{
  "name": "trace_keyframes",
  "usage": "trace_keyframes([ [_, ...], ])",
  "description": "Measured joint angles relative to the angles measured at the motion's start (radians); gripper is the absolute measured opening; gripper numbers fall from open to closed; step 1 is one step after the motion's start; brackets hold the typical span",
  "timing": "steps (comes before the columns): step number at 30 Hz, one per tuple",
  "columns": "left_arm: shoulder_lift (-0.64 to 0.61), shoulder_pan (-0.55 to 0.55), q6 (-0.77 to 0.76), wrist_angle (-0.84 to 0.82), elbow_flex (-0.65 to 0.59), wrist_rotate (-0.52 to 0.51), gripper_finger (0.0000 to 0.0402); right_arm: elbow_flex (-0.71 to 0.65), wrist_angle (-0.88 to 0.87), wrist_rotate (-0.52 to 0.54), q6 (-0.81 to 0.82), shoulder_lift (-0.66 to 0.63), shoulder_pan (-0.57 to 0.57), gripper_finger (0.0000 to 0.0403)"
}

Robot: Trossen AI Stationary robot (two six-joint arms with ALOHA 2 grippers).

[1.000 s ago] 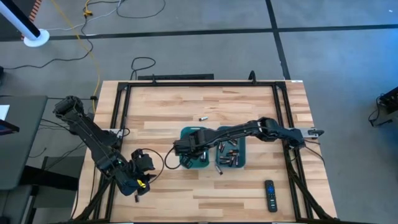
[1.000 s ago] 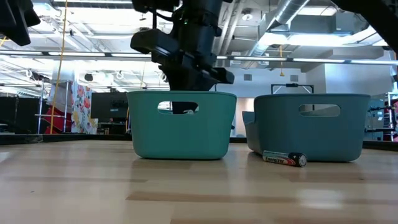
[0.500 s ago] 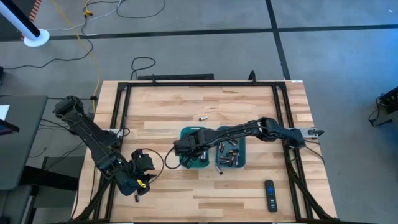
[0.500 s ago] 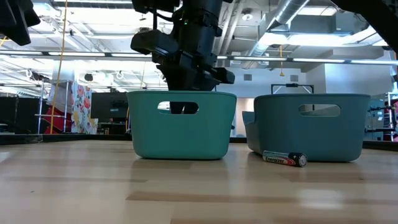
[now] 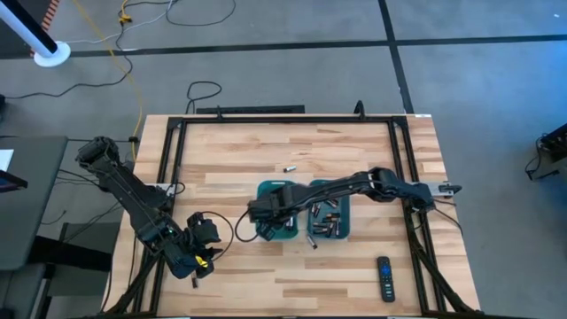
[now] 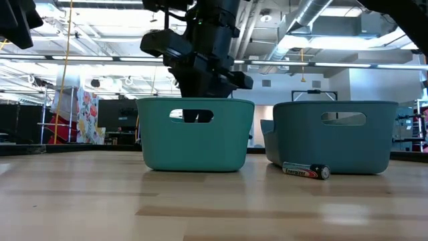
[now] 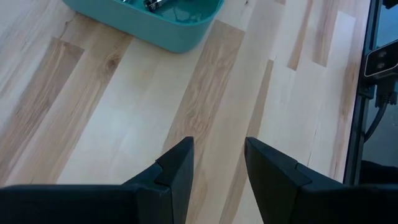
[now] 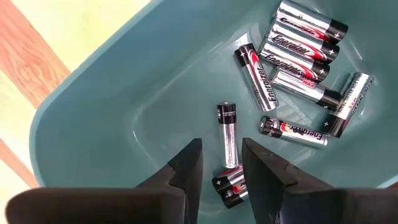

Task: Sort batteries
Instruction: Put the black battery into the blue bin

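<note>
While the right gripper hangs over the left bin, we note its fingers stand apart with nothing between them: released. Directly below it, inside that bin, lie the silver cells: a cluster of several side by side towards one end, one cell alone beneath the gap of the fingers, and another partly hidden by a fingertip. From above, the right arm reaches across the right bin to get there. At table height we see the gripper body just above the left bin's rim, with part of it visible through the handle slot.

The right bin sits just beside the left bin, apart by a narrow gap. We see dark cells with copper ends lying in it. One dark cell rests on the table in front of the right bin, touching or nearly touching its base; we cannot tell which. One more loose cell lies on the table beyond the left bin, well apart from it.

The left gripper waits over bare wood well to the left of the left bin, near the table's front-left corner. Its fingers are parted and empty. In its own view a corner of a teal bin shows ahead.

A remote lies near the table's front edge, to the right of both bins and well apart from them.
</note>
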Motion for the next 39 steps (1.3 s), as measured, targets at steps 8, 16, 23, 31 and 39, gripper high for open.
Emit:
trace_keyframes([
  [8, 0.000, 0.000, -0.004, 0.000, 0.000, 0.000, 0.0139, 0.000, -0.005, 0.024, 0.001, -0.073, 0.003, 0.0128],
  [16, 0.000, 0.000, -0.004, 0.000, 0.000, 0.000, 0.0139, 0.000, -0.005, 0.134, 0.003, -0.159, 0.040, 0.0121],
  [23, 0.000, 0.000, -0.005, -0.001, 0.000, 0.000, 0.0139, 0.000, -0.011, 0.219, 0.040, -0.181, 0.100, 0.0118],
  [31, 0.000, 0.000, -0.004, -0.005, 0.001, 0.006, 0.0139, 0.000, -0.043, 0.293, 0.116, -0.189, 0.175, 0.0118],
  [39, 0.000, 0.000, -0.011, -0.005, 0.001, 0.009, 0.0139, 0.000, -0.136, 0.398, 0.236, -0.208, 0.242, 0.0118],
])
